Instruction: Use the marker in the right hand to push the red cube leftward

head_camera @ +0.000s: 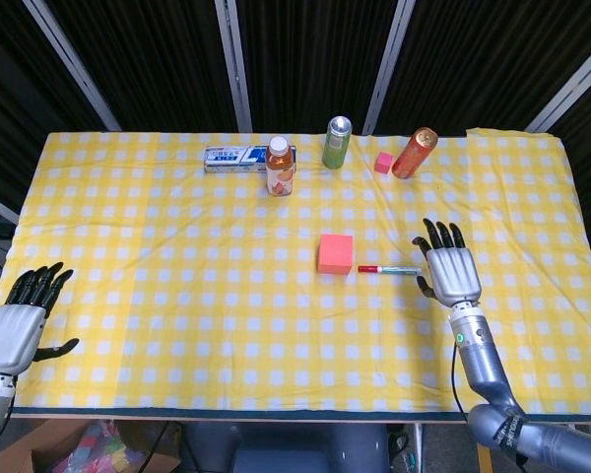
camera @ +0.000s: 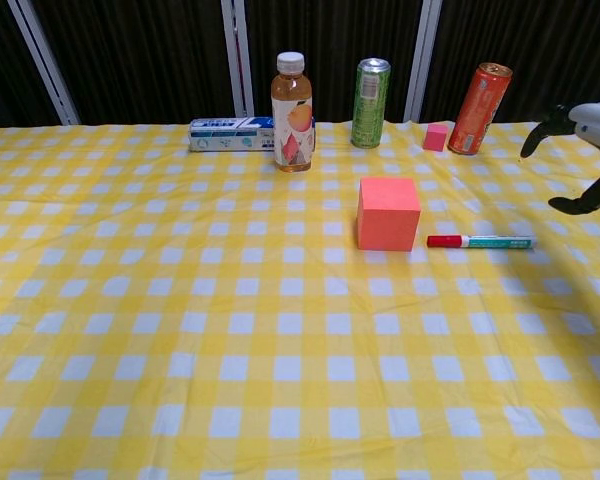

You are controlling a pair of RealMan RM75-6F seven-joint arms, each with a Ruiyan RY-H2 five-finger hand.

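The red cube [head_camera: 336,253] [camera: 388,213] stands near the middle of the yellow checked table. Just right of it lies the marker [head_camera: 389,269] [camera: 481,241], red cap toward the cube, flat on the cloth. My right hand [head_camera: 450,270] [camera: 583,150] hovers open just right of the marker's far end, fingers spread, holding nothing. My left hand [head_camera: 20,325] rests open at the table's front left corner, seen only in the head view.
Along the back stand a white-blue box [head_camera: 234,158], a juice bottle [head_camera: 280,167], a green can [head_camera: 337,142], a small pink cube [head_camera: 383,163] and an orange can [head_camera: 414,153]. The tablecloth [head_camera: 177,296] reaches the front edge.
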